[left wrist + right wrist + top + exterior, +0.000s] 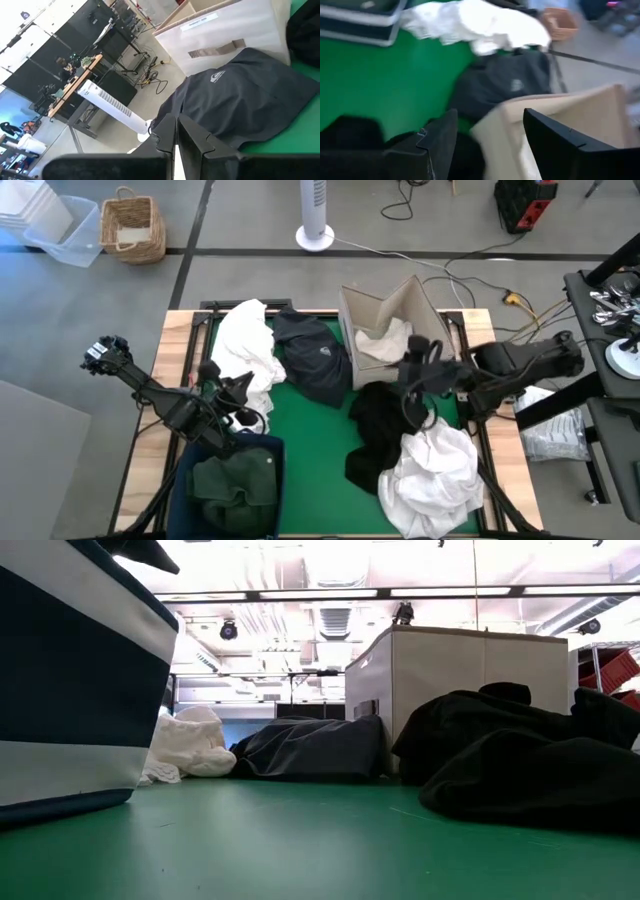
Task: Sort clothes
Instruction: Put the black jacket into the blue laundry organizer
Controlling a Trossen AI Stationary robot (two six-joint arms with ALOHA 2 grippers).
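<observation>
On the green mat lie a white garment at the far left, a navy garment with a small logo beside it, a black garment and another white garment at the near right. A dark green garment lies in the navy bin at the near left. White cloth lies in the beige box. My left gripper is shut and empty, raised beside the bin and pointing at the navy garment. My right gripper hangs open above the box's near wall and the black garment, with nothing between its fingers.
Bare green mat shows in the middle of the table. The wooden table edge frames the mat. On the floor beyond stand a wicker basket, a clear tub and a white tower fan; cables trail at the far right.
</observation>
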